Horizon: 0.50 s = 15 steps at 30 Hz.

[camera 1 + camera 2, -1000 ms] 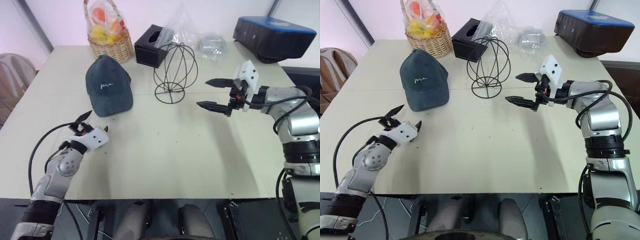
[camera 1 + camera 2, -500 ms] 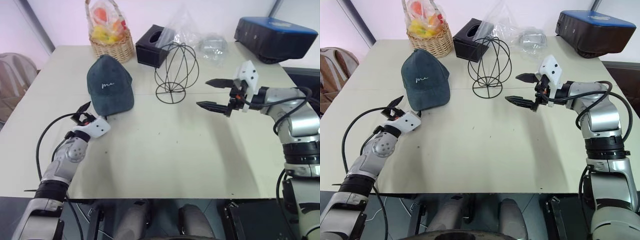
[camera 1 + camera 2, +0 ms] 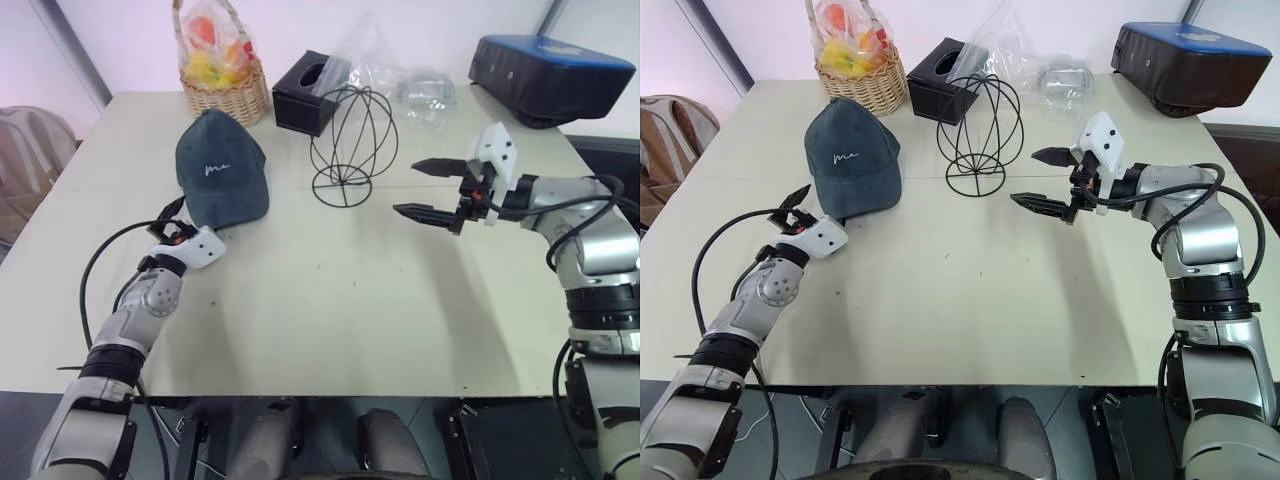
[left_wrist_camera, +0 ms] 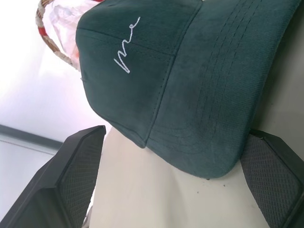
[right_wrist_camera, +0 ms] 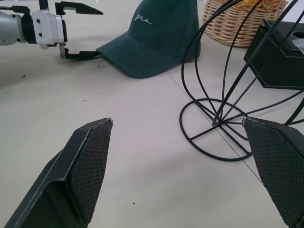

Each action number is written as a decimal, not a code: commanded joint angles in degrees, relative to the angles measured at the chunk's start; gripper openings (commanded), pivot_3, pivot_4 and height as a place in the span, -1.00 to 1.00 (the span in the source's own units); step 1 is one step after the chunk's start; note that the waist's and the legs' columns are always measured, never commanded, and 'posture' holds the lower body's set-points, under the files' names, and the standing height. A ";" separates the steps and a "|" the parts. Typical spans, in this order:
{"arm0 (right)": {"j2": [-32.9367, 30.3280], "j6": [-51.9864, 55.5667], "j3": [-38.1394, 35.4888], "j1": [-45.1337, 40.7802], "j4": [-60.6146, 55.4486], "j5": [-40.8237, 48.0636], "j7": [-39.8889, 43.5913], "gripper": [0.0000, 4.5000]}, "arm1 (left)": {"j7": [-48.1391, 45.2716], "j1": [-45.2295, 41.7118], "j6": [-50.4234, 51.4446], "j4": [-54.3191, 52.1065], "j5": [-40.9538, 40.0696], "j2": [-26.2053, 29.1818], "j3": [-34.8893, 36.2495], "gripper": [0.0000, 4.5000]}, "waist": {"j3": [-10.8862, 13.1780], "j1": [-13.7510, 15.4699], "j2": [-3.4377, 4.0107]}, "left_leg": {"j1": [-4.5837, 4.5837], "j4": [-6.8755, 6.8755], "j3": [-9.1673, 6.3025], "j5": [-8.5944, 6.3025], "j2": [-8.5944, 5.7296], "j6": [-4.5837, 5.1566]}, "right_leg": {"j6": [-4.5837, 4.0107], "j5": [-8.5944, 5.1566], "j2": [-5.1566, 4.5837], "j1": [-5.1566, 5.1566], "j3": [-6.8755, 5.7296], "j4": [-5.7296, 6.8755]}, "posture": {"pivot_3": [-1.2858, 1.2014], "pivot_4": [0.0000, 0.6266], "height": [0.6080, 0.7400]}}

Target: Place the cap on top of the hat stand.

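Note:
The dark teal-grey cap (image 3: pixel 220 178) lies on the table's left half, its white embroidery facing me and its brim toward the near side. My left gripper (image 3: pixel 192 222) is open right at the brim's near edge. In the left wrist view the brim (image 4: pixel 199 123) lies between the two fingers (image 4: pixel 71 180); whether they touch it I cannot tell. The black wire hat stand (image 3: pixel 353 140) stands upright to the right of the cap with nothing on it. My right gripper (image 3: pixel 408 186) hangs open above the table, right of the stand, pointing at it.
Along the table's far edge stand a wicker basket (image 3: pixel 222 75) of fruit, a black tissue box (image 3: pixel 303 92) behind the stand, crumpled clear plastic (image 3: pixel 410 85) and a dark blue device (image 3: pixel 550 72). A chair (image 3: pixel 25 150) stands off the table's left side.
My left gripper has moved forward from the near left of the table up to the cap's brim, staying open. The right arm has not moved.

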 commanded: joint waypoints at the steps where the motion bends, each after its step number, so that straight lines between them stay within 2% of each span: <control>1: -0.90 -1.29 -2.45 -0.23 -0.99 0.72 0.07 1.00 | 0.30 0.35 -0.30 1.91 -0.39 -0.16 -0.52 0.98 | 0.00 -0.01 0.00 | 0.00 0.00 0.00 0.00 0.00 0.00 | 0.00 0.00 0.00 -0.01 0.00 0.01 | 0.03 -0.52 1.00; 4: -1.03 -1.54 -2.43 -0.36 -0.65 0.68 0.18 1.00 | 0.67 0.70 -0.36 1.75 -1.13 -0.30 0.11 0.98 | -0.01 -0.03 0.00 | 0.00 0.00 0.00 0.00 0.00 0.00 | 0.00 0.00 0.00 -0.01 0.01 0.02 | 0.03 -0.52 1.00; 7: -1.08 -1.76 -2.39 -0.47 -0.36 0.65 0.26 1.00 | 1.08 1.05 -0.27 1.68 -1.41 -0.29 0.26 0.64 | -0.01 -0.13 0.00 | 0.00 0.00 0.00 0.00 0.00 0.00 | 0.00 0.00 0.00 -0.01 0.01 0.03 | 0.03 -0.52 1.00; 14: -1.12 -2.11 -2.18 -0.75 0.08 0.65 0.25 1.00 | 2.70 1.36 -0.50 2.16 -1.39 -0.45 0.40 -0.92 | -0.17 0.10 0.26 | 0.06 0.01 0.01 0.00 0.00 0.00 | 0.00 0.00 0.00 0.00 0.03 0.11 | 0.03 -0.52 1.00; 15: -1.15 -2.10 -2.18 -0.75 0.06 0.67 0.24 1.00 | 3.07 1.42 -0.62 2.12 -1.25 -0.44 0.44 -0.92 | -0.18 0.16 0.27 | 0.07 0.03 0.01 0.00 -0.02 0.00 | 0.00 0.00 -0.02 0.01 0.02 0.11 | 0.03 -0.52 1.00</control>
